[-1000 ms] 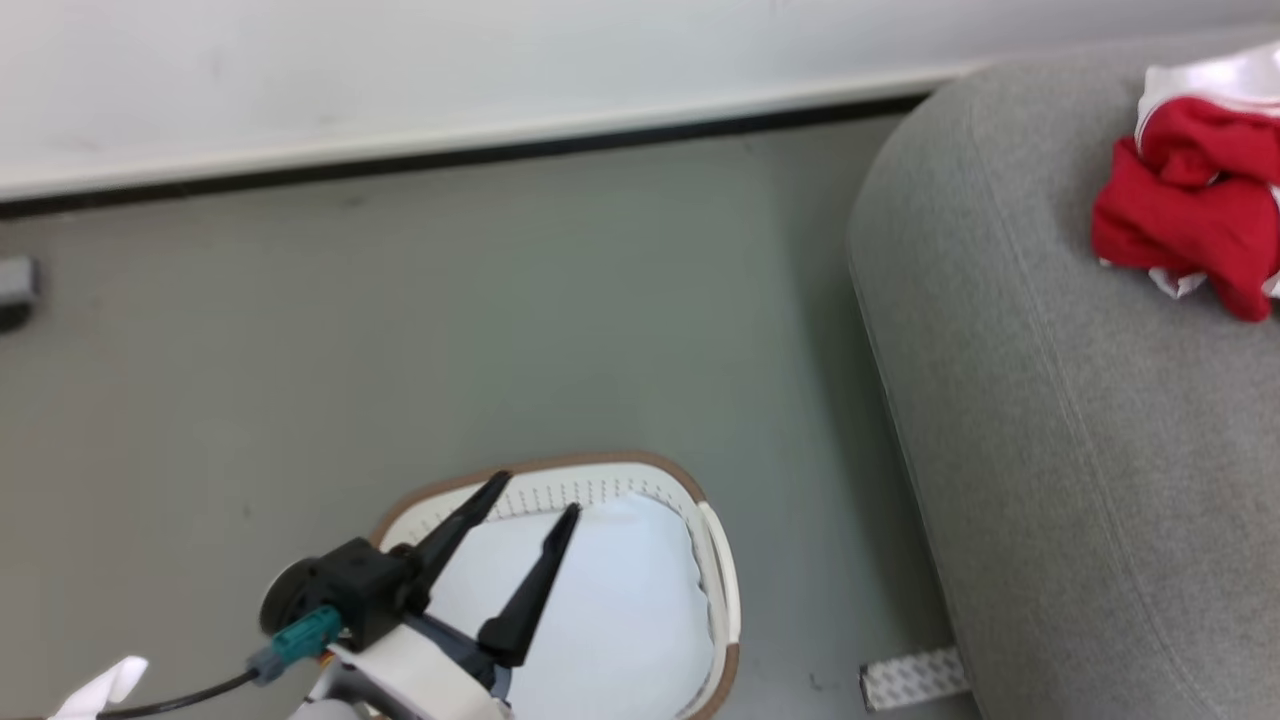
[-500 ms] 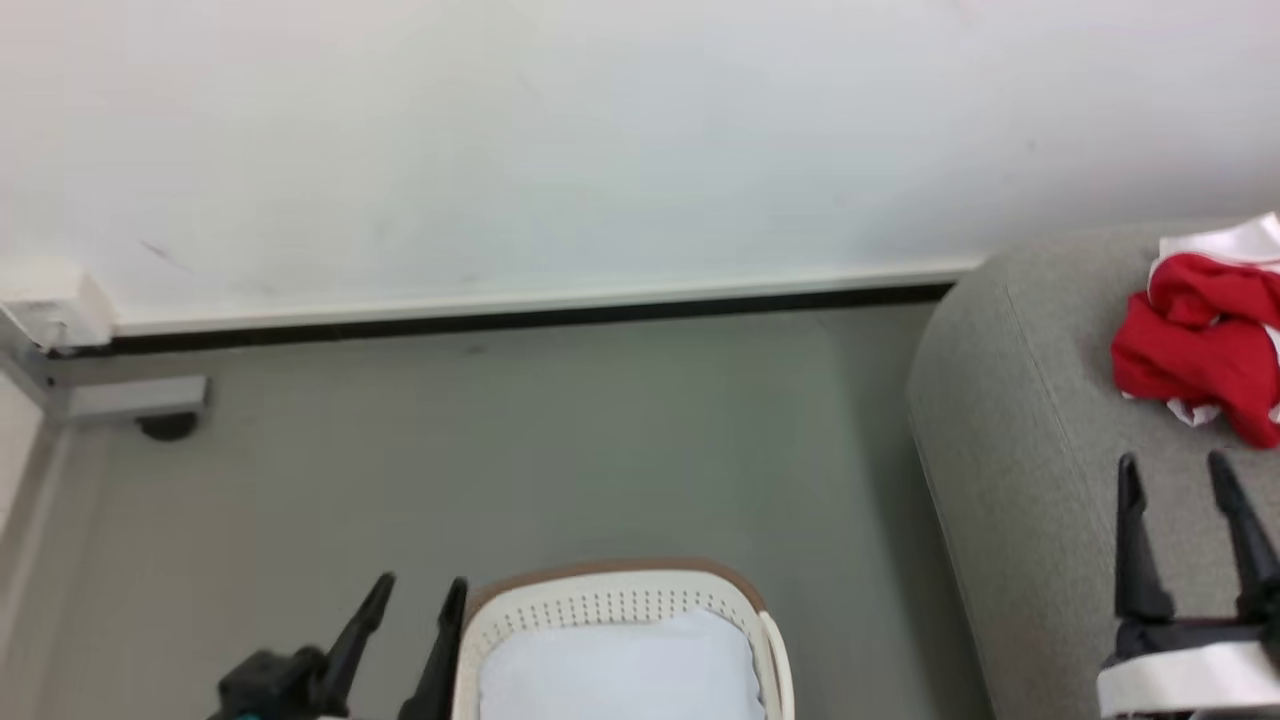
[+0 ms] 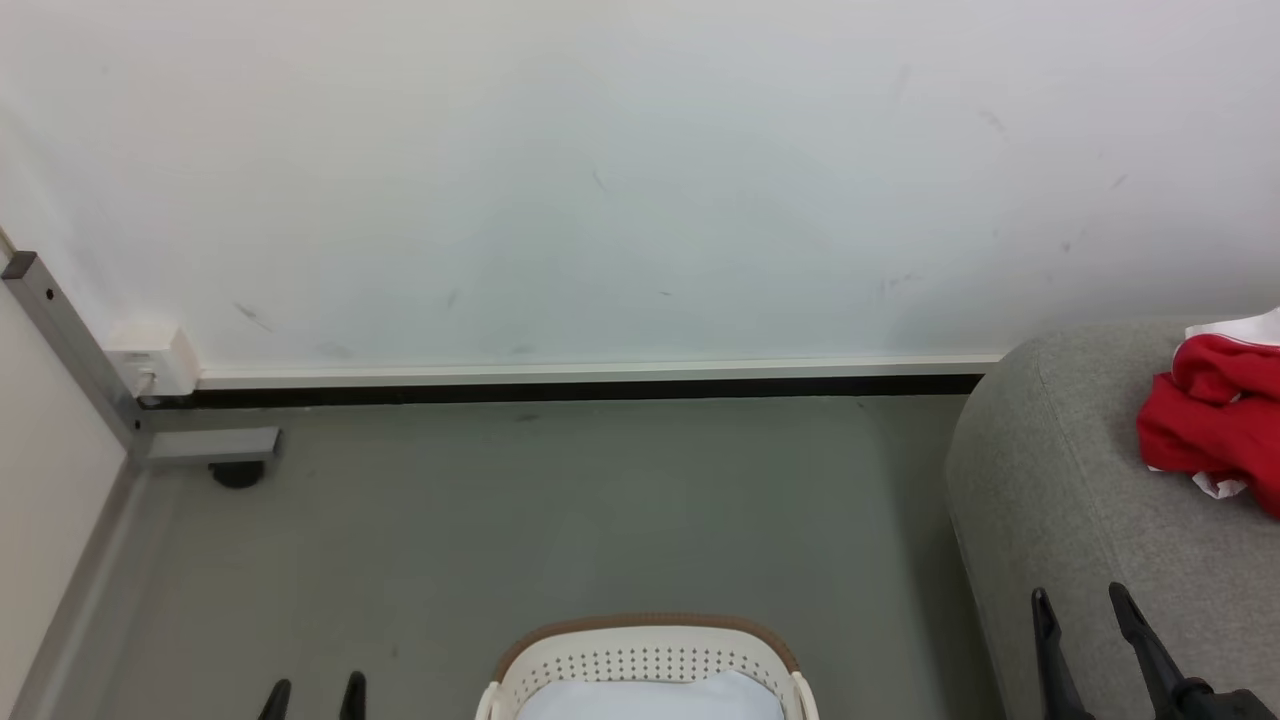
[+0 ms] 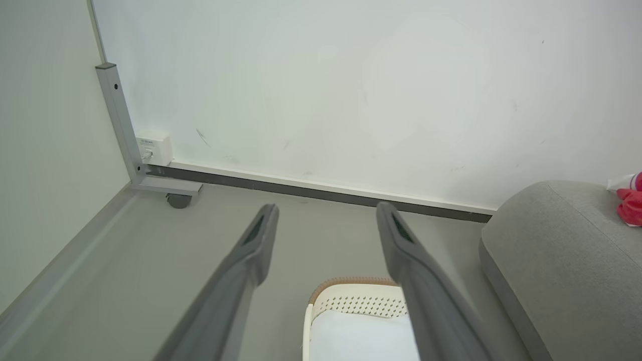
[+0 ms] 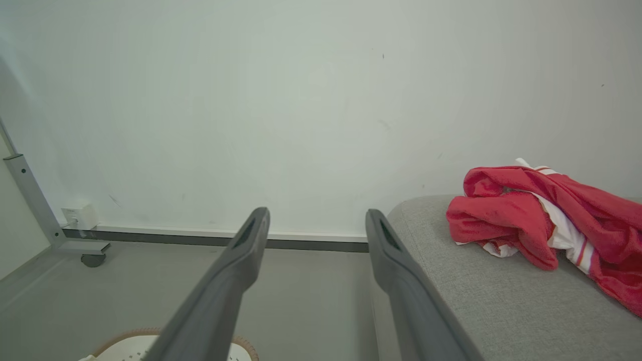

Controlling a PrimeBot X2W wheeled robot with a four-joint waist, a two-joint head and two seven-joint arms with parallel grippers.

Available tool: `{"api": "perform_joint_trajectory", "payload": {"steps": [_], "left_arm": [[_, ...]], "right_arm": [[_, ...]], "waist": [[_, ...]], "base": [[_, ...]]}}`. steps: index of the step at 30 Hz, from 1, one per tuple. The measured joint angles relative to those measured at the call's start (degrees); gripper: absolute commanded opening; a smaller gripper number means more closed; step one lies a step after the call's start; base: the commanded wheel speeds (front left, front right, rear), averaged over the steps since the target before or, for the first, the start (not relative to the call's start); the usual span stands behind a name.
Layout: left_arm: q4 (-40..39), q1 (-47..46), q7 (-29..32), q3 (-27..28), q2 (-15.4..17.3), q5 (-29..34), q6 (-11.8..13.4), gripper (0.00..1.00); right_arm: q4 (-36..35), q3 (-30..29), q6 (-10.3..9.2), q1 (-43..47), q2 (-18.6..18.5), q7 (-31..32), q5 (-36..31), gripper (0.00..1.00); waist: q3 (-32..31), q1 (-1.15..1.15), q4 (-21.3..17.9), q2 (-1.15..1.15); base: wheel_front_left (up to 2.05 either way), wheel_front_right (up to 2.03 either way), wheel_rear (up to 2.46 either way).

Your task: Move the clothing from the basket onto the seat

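Red clothing (image 3: 1215, 445) on seat (image 3: 1060, 500); left gripper (image 3: 316, 684), now beside basket (image 3: 640, 660), and right gripper (image 3: 1079, 596): jaws parted, empty.

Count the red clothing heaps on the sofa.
1: the clothing lies crumpled on the sofa, near its rounded end. More may be bundled inside or beyond the frame edge.

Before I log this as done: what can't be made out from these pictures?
Basket interior: cut off by the head view's bottom edge; the left gripper covers part in the left wrist view.
Clothing: cut by the head view's right edge; garment count unclear in the right wrist view's heap.
Seat: runs past every view's right edge.
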Motion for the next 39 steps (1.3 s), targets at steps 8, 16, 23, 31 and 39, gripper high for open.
{"api": "perform_joint_trajectory", "payload": {"steps": [8,16,23,31,39], "left_arm": [[2.48,1.34,0.0,4.79,-3.74,4.31,-4.52,1.0],[3.77,0.99,0.0,6.66,-5.71,6.73,-6.17,1.0],[4.24,0.48,0.0,7.4,-6.42,7.3,-6.46,1.0],[4.34,0.07,0.0,7.08,-6.58,7.53,-6.68,1.0],[4.3,-0.05,0.0,6.76,-6.35,7.05,-6.68,1.0]], "right_arm": [[3.97,0.67,0.0,0.43,0.0,-0.02,1.52,1.0],[7.43,1.68,0.0,0.09,0.01,-0.02,1.62,1.0],[7.94,2.77,0.0,-0.52,0.01,-0.02,1.93,1.0],[8.05,3.49,0.0,-0.8,0.01,-0.02,2.12,1.0],[8.12,3.71,0.0,-0.94,0.01,-0.02,2.25,1.0]], "waist": [[-1.1,0.0,1.47,0.0],[-1.28,0.01,1.79,0.0],[-0.5,0.01,1.48,0.0],[0.33,0.01,1.24,0.0],[0.51,0.02,1.33,0.0]], "base": [[0.0,0.0,0.0],[0.0,0.0,0.0],[0.0,0.0,0.0],[0.0,0.0,0.0],[0.0,0.0,0.0]]}}
